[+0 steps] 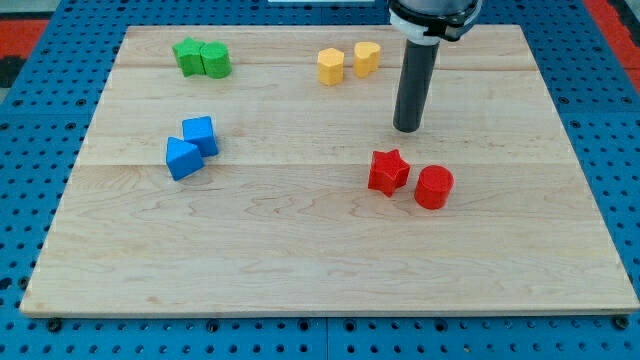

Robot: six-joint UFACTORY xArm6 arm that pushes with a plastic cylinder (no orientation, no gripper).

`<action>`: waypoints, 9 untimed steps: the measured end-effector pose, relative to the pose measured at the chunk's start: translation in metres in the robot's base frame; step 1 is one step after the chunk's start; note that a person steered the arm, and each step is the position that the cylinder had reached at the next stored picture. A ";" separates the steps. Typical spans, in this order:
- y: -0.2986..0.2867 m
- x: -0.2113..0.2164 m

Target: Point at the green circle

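Rod hangs upright from the view's top, right of centre; the tip (407, 129) sits on the board (300, 250), touching no block. It is a bare rod, no jaws, nothing held and nothing pressed against.

Green circle (215, 60) lies well off to the view's left of the tip and a bit toward the top, near the board's top-left corner. It is a short round cylinder standing on its flat face, axis straight up; being round, it has no heading and no long side that can be made out. It touches a green star (187, 56) on its left; exact shape of that one is hard to read.

Closest to the tip: red star (388, 171) just below and slightly left, red circle (434, 187) below and slightly right. The two reds sit just beside each other; contact cannot be told.

Up-left of the tip: yellow heart (366, 58), then yellow hexagon (331, 67) further left, near each other with a thin gap.

Far left of the tip, slightly lower: blue cube (200, 135) and blue wedge (183, 158), touching, the wedge lower-left of the cube.

Only the flat board carries the blocks: eight in four same-colour pairs.
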State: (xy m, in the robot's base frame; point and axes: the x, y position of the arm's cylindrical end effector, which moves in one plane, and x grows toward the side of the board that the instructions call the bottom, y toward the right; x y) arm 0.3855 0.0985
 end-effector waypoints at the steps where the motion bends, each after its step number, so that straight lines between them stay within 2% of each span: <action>1: -0.048 -0.014; 3: -0.079 -0.023; 4: -0.130 -0.032; 5: -0.160 -0.040; 6: -0.164 -0.041; 7: -0.208 -0.051; 9: -0.212 -0.051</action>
State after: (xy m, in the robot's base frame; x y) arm 0.3345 -0.1140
